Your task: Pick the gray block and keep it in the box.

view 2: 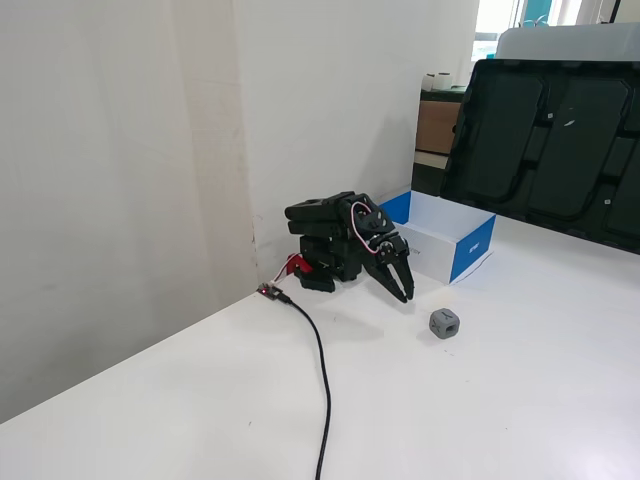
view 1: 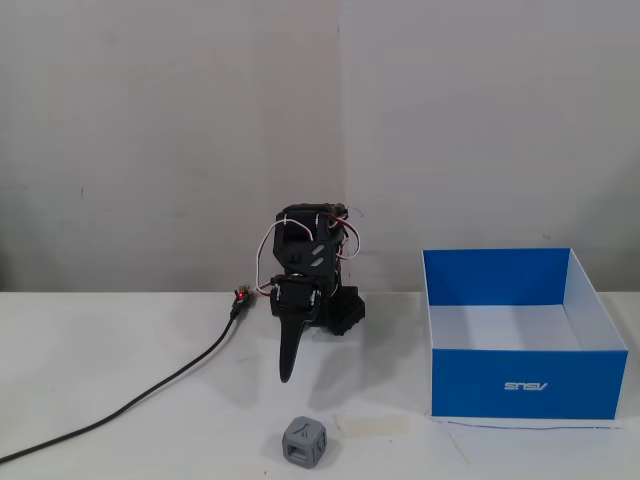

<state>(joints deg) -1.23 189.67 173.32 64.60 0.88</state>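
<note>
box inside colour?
White inside the box, with a blue back wall; clearest in a fixed view facing its logo side.

Bright, even light; soft shadows; sharp.

1 fixed view looks level from the front edge of the white table (view 1: 120, 350) toward the back wall, low and close, facing the folded black arm (view 1: 305, 285) head-on; here the blue box (view 1: 525, 385) sits at right and the gray block (view 1: 304, 442) lies near the bottom edge. The other fixed view stands farther off and higher, off to one side, looking obliquely along the wall, so the arm (view 2: 335, 240) appears in profile with the box (view 2: 470, 248) beyond it. Both fixed views share the arm, box, block (view 2: 444, 322) and black cable (view 2: 322, 390).
</note>
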